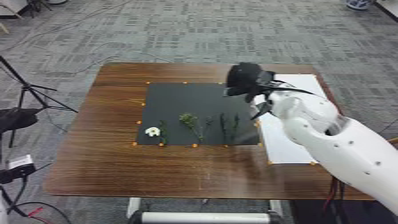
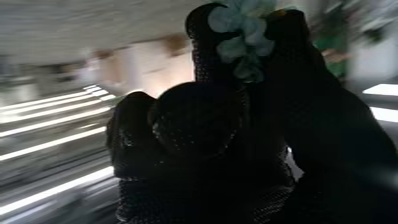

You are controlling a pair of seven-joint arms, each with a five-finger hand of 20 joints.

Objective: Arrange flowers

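In the black-gloved right hand (image 1: 244,77), a pale blue-green leafy sprig (image 2: 242,30) is pinched between barely parted fingers (image 2: 207,50), its length roughly along them. It is held near the black sheet's (image 1: 178,100) far right corner; the white board (image 1: 282,142), just beside, is probably the destination.
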